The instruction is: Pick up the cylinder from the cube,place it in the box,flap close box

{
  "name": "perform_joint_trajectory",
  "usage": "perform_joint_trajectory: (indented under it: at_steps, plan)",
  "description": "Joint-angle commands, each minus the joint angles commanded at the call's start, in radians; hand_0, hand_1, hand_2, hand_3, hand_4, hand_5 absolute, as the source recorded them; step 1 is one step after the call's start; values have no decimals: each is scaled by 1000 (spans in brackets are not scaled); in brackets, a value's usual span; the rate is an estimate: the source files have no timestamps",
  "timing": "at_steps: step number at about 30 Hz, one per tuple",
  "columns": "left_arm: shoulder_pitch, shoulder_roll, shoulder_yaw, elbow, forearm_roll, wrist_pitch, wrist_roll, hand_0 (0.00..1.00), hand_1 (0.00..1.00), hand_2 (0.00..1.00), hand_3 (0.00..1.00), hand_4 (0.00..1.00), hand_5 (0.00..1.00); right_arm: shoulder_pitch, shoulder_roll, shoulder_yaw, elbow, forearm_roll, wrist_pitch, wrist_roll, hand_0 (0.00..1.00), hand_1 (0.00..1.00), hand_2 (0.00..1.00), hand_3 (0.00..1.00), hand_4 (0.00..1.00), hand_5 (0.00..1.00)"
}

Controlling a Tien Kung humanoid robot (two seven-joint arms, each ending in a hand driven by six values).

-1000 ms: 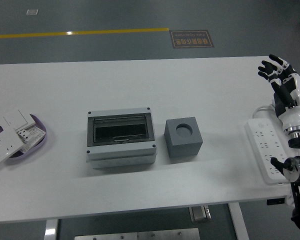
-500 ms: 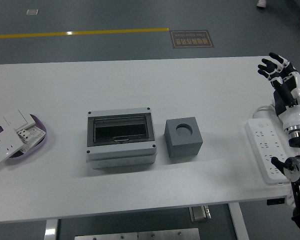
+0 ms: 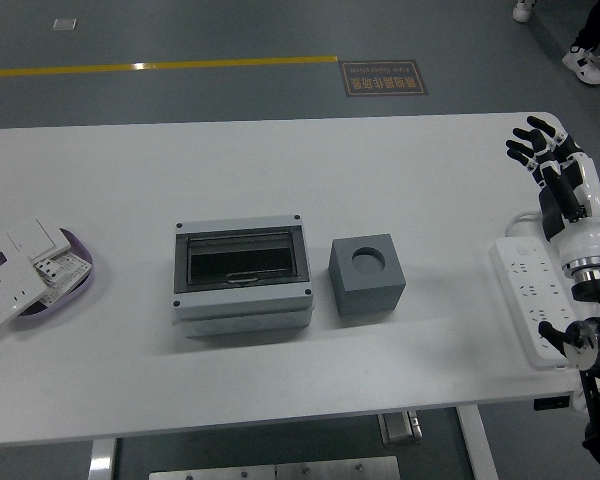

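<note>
The right robot hand (image 3: pixel 540 150), fingers spread and holding nothing, hovers at the bench's far right, the cube (image 3: pixel 367 274) well to its left.

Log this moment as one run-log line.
right hand: open, raised at table's right edge | cube: beside box, cylinder not visible | left hand: out of view

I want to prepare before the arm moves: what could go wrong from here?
1. The right robot hand is far from the cube; its arm hangs over the power strip and might snag it.
2. The cube's round recess looks shallow, and I cannot tell whether the cylinder sits there.
3. The box appears covered by its dark lid, which would block placing.
</note>
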Motion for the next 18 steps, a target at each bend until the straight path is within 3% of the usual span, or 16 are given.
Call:
perform_joint_trajectory:
  at_steps: [18]
  plan:
    - [-6, 31, -15, 0, 28, -3, 12, 637, 665, 585, 644, 721, 297, -29, -17, 5, 1, 3, -19, 3, 772, 687, 694, 720, 878, 548]
